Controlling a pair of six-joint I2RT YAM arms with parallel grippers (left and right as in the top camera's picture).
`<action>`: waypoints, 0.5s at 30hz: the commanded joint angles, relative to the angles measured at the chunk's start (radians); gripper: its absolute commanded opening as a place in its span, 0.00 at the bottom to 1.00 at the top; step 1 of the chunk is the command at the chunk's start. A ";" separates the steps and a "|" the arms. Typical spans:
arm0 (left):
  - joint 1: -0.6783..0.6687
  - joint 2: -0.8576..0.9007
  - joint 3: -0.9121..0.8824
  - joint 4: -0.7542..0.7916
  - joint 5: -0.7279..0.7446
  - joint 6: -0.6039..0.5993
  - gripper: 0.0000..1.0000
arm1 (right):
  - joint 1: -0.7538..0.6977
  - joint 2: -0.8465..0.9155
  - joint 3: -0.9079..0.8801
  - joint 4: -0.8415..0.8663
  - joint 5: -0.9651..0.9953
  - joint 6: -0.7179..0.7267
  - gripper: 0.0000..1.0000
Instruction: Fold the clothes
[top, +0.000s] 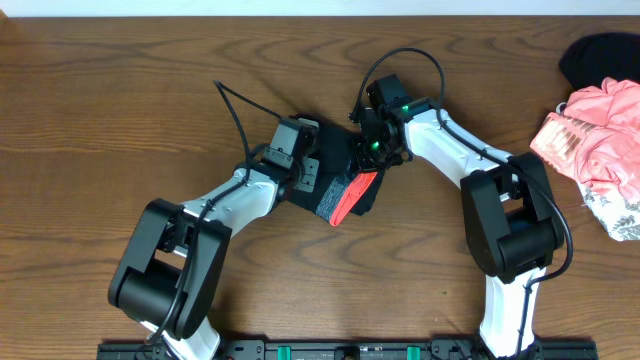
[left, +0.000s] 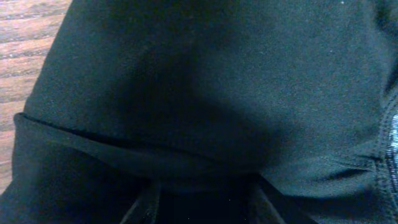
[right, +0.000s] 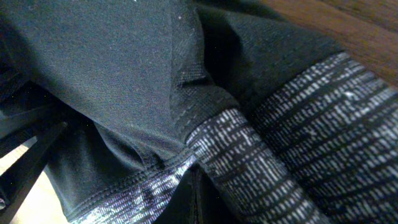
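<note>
A black garment (top: 338, 160) with a grey-speckled waistband and a red-orange part (top: 352, 197) lies bunched at the table's middle. Both grippers are at it. My left gripper (top: 318, 182) is pushed in from the left. In the left wrist view black cloth (left: 205, 81) fills the frame and my fingers (left: 205, 202) stand apart under a fold, tips hidden. My right gripper (top: 368, 160) comes from the right. In the right wrist view its fingers (right: 196, 205) are pressed together on the speckled waistband (right: 249, 162).
A pile of pink clothes (top: 600, 140) lies at the right edge, with a black garment (top: 600, 55) behind it and a white patterned cloth (top: 620, 215) in front. A thin cable (top: 235, 110) runs over the table by the left arm.
</note>
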 joint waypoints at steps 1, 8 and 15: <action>0.037 0.019 0.003 -0.011 -0.053 -0.009 0.47 | -0.031 0.103 -0.055 -0.025 0.172 0.020 0.01; 0.050 -0.192 0.006 -0.090 -0.054 -0.052 0.54 | -0.031 0.104 -0.055 -0.065 0.181 0.076 0.01; 0.128 -0.383 0.006 -0.325 -0.053 -0.225 0.54 | 0.016 0.104 -0.069 -0.140 0.171 0.321 0.01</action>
